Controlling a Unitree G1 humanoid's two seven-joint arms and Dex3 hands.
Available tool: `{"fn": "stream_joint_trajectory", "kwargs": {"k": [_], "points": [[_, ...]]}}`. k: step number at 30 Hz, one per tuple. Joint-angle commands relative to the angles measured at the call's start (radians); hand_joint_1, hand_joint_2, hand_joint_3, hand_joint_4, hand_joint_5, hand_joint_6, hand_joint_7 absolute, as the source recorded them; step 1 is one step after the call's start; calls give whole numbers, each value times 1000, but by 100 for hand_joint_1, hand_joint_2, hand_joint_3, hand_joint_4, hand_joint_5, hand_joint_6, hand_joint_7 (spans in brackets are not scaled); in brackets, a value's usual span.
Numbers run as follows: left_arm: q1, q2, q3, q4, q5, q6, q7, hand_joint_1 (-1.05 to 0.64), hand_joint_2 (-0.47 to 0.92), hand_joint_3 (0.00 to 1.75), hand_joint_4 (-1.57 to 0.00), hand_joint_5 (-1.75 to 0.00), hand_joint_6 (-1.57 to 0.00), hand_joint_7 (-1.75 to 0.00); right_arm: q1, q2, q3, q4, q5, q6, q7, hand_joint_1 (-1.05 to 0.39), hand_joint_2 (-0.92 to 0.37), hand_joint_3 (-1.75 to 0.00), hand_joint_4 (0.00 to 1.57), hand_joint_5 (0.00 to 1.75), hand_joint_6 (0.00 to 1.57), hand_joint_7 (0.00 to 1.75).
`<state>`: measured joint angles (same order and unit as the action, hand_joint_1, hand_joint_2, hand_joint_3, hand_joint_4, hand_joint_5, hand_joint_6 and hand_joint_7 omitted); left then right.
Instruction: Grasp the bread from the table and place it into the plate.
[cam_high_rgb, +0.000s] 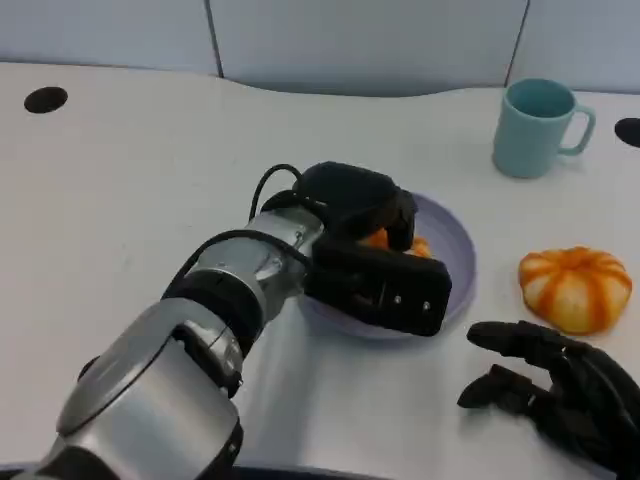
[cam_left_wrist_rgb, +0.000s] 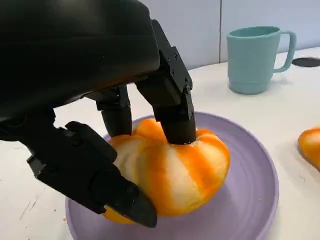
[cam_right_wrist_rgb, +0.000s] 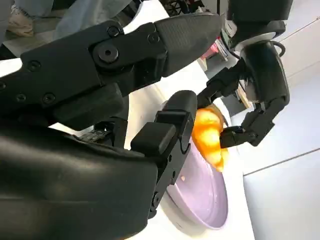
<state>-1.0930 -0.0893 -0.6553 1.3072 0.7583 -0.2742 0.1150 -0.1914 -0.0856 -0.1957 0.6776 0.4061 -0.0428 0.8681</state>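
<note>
Bread (cam_left_wrist_rgb: 175, 170) gripped over the purple plate (cam_left_wrist_rgb: 250, 200).
It is held by the left hand (cam_high_rgb: 375, 250); the right hand (cam_high_rgb: 560, 385) is half open above the table (cam_high_rgb: 130, 180).

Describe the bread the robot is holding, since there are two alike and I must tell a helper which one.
Start at the purple plate in the middle of the white table. The bread sits inside it, round, orange with pale stripes, held by the left hand. The other bread lies on the bare table right of the plate, untouched.
</note>
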Motion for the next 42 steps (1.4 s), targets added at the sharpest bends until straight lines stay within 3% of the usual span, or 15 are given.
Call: {"fn": "stream_joint_trajectory", "kwargs": {"k": [1,3,7,11,15,19,28,42], "points": [[-32,9,-13,8,17,33,-47,-36,91,2,-51,-76,-70,-22,20,-9,1,2,-2,8,-4,-43,-92,-15,52,114,77,40],[-35,8,-11,9,17,44,-69,-37,87,0,-45,-52,-63,-8,18,-10,0,4,0,13,-3,-43,-92,-14,52,115,77,41],[-35,10,-15,6,23,53,-86,-41,87,1,-33,-32,-52,-1,15,-9,-7,13,8,17,0,-42,-92,-13,52,114,77,41],[-36,10,-22,6,33,59,-88,-44,88,1,-29,-28,-48,0,14,-9,-7,16,7,14,3,-41,-92,-15,52,113,77,41],[-42,9,-40,10,49,76,-104,-53,87,0,-15,-18,-31,0,17,-9,-4,13,0,7,-5,-43,-92,-15,53,113,77,41],[-42,13,-46,8,49,73,-112,-64,89,1,-8,-14,-23,0,16,-8,-5,15,3,5,0,-43,-92,-15,53,113,77,41],[-42,14,-44,9,43,75,-117,-71,91,1,-2,-12,-17,0,18,-8,-4,12,1,5,-3,-43,-92,-15,53,113,77,41],[-70,71,92,-26,-90,33,-226,-73,92,2,-4,-14,-18,-1,-14,-16,-17,67,3,-13,13,-42,-92,-12,52,115,76,41]]}}
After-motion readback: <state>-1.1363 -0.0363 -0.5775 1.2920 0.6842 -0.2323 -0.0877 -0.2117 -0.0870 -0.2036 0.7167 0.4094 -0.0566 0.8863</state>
